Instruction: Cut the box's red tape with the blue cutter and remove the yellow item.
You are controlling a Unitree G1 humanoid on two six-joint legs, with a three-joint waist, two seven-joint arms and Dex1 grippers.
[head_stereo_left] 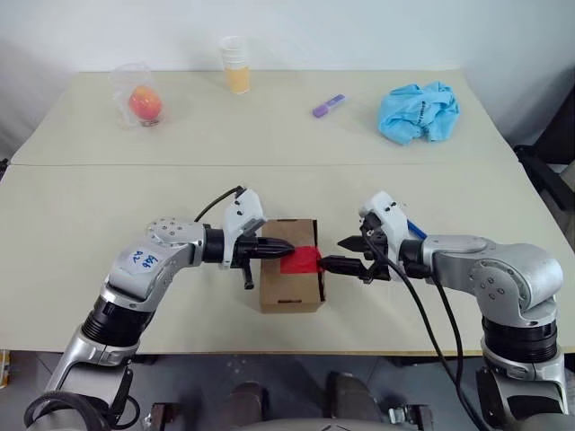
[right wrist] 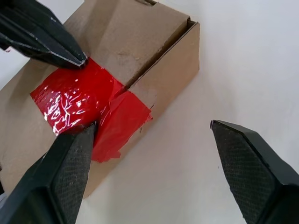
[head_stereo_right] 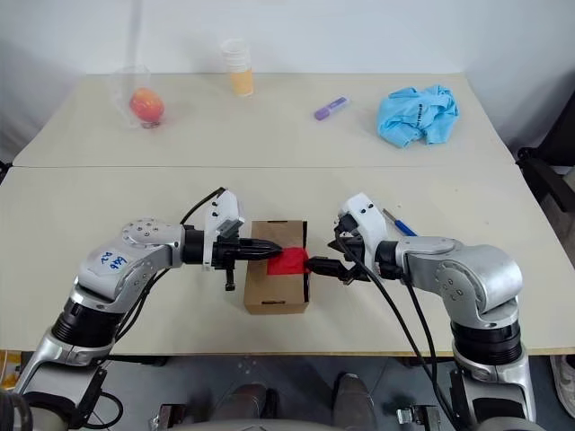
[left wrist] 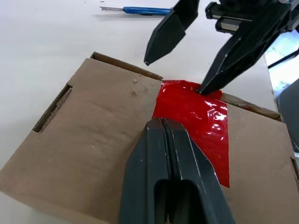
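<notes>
Left gripper closed, empty, over box, right gripper spread wide at red tape edge

Both arms reach inward and meet over the small brown cardboard box, the landmark here. Left gripper, two black tapered fingers on a silver-white wrist: fingers pressed flat together, tip roughly level and pointing toward the right arm, sitting on the box's top at the edge of the square red tape patch. Right gripper, same black fingers: spread wide, pointing back at the left gripper from the box's right side. One finger rests at the tape's edge on the box, the other finger hangs off beside the box, clear of it. Both forearms angled slightly downward, elbows out.
</notes>
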